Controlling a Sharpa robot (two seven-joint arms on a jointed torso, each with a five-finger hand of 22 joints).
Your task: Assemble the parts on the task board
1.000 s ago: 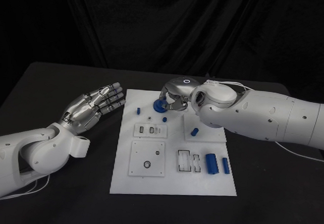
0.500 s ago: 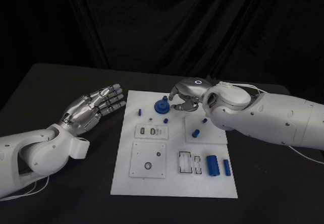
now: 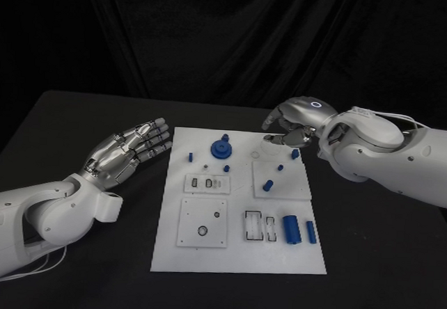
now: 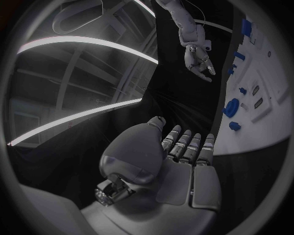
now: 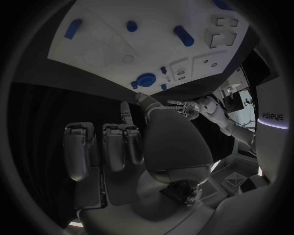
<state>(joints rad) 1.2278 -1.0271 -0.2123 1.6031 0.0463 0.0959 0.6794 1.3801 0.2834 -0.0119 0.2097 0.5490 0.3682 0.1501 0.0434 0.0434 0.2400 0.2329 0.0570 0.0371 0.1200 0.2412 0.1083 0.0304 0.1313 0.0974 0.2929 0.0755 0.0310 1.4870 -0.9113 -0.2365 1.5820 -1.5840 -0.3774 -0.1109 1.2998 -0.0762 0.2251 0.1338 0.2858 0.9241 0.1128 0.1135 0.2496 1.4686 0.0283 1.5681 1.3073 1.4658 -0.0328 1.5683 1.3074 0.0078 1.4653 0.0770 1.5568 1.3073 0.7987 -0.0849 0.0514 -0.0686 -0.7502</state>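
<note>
The white task board [image 3: 239, 249] lies in the middle of the black table. A blue round part [image 3: 221, 149] with a knob on top stands on its far left area, also seen in the left wrist view [image 4: 232, 107] and the right wrist view [image 5: 146, 79]. My right hand [image 3: 290, 127] hovers over the board's far right edge, fingers loosely apart and holding nothing. My left hand [image 3: 128, 149] hovers open and empty, left of the board. Small blue pegs [image 3: 267, 185] stand on the board, and two blue cylinders [image 3: 291, 228] lie near its front right.
Small raised white plates with slots [image 3: 203, 221] sit on the board's left and middle. Bare black table [image 3: 379, 260] surrounds the board on both sides. A black curtain hangs behind the table.
My right hand has moved away from the blue round part, which now stands alone on the board. The hand has pulled back to the right. My left hand has stayed put.
</note>
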